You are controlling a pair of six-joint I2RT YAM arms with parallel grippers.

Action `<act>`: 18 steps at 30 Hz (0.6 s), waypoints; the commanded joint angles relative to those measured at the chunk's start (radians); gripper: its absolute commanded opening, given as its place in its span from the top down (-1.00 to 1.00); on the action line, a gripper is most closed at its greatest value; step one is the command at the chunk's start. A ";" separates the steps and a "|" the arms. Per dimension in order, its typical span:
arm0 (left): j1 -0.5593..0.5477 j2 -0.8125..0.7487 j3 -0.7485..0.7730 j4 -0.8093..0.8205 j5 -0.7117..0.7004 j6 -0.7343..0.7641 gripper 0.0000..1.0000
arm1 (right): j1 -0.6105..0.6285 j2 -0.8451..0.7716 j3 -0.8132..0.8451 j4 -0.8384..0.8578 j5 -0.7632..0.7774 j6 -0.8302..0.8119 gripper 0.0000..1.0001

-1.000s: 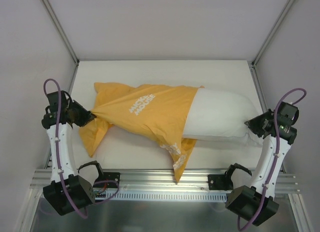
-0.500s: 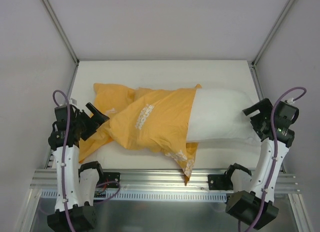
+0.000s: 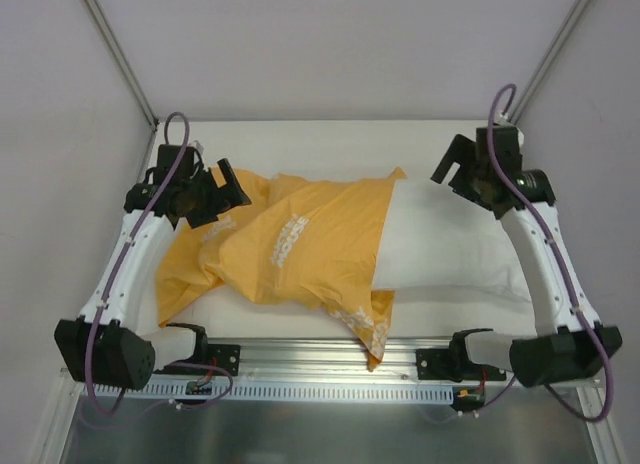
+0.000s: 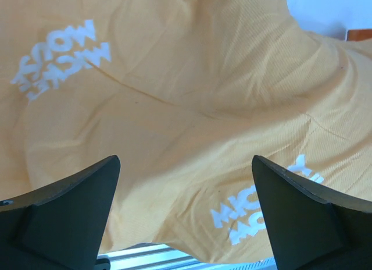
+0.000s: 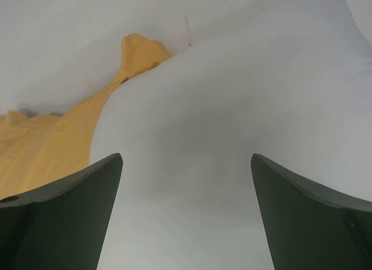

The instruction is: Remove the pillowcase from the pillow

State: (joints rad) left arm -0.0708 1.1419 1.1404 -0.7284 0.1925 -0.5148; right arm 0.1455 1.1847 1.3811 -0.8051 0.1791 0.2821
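Observation:
The orange pillowcase (image 3: 300, 244), with white logos on it, lies crumpled over the left half of the white pillow (image 3: 450, 249), whose right half is bare. My left gripper (image 3: 232, 184) hovers open above the pillowcase's left end and holds nothing. In the left wrist view its fingers (image 4: 64, 217) stand wide apart over the orange pillowcase (image 4: 174, 95). Above the pillow's far right corner my right gripper (image 3: 450, 164) is open and empty. The right wrist view shows that gripper (image 5: 186, 156) over the pillow (image 5: 232, 95), with the pillowcase edge (image 5: 52, 148) at the left.
The white table (image 3: 330, 144) is boxed in by pale walls at the back and on both sides. An aluminium rail (image 3: 330, 369) with the arm bases runs along the front edge. A point of the pillowcase hangs over that rail.
Both grippers have opened: the left let go of the pillowcase's end, the right of the pillow's corner. Both arms rose and swung toward the back. The pillowcase has slumped.

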 commanded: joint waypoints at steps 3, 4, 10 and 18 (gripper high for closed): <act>-0.098 0.195 0.154 0.037 -0.073 -0.036 -0.97 | 0.062 0.213 0.072 -0.085 0.086 -0.040 -0.93; -0.103 0.258 0.172 0.041 -0.061 -0.039 -0.97 | 0.063 0.228 0.052 -0.072 0.050 -0.041 -0.93; -0.171 0.449 0.234 0.047 0.002 -0.048 -0.74 | 0.063 0.280 -0.074 0.030 -0.098 -0.063 -0.36; -0.198 0.418 0.220 0.052 -0.021 -0.053 1.00 | 0.057 0.130 -0.071 0.047 -0.063 -0.064 0.99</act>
State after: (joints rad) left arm -0.2802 1.6405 1.3441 -0.6777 0.1867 -0.5613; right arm 0.2047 1.4113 1.3025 -0.7330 0.1261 0.2234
